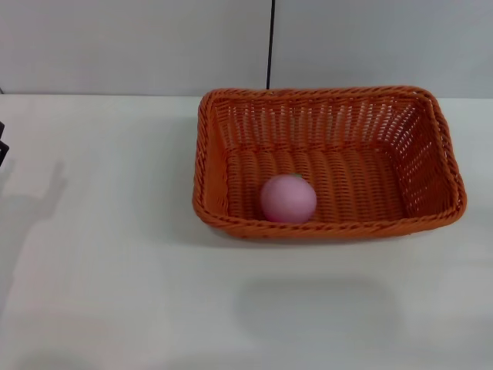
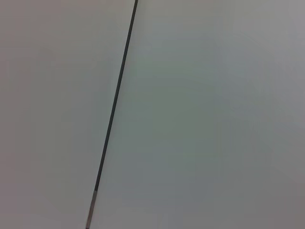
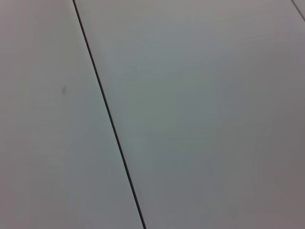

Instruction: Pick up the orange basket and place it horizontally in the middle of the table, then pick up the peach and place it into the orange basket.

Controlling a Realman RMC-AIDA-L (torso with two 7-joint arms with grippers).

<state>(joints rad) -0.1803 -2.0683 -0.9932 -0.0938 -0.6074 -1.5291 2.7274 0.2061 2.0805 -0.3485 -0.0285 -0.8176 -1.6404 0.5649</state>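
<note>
left edge, mid-height: dark sliver, maybe left arm, end effector state cannot tell | centre-right: orange basket [image 1: 328, 163] lengthwise on white bench [image 1: 100, 270] | peach [image 1: 288, 199] inside, by near wall | right end effector unseen | no readable writing

Likely a lab – bare white table [image 1: 115, 293], plain seamed wall panels [image 1: 139, 46].

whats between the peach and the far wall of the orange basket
Only bare woven basket floor, as the head view shows. The peach rests against the near wall of the orange basket; nothing else lies inside.
</note>
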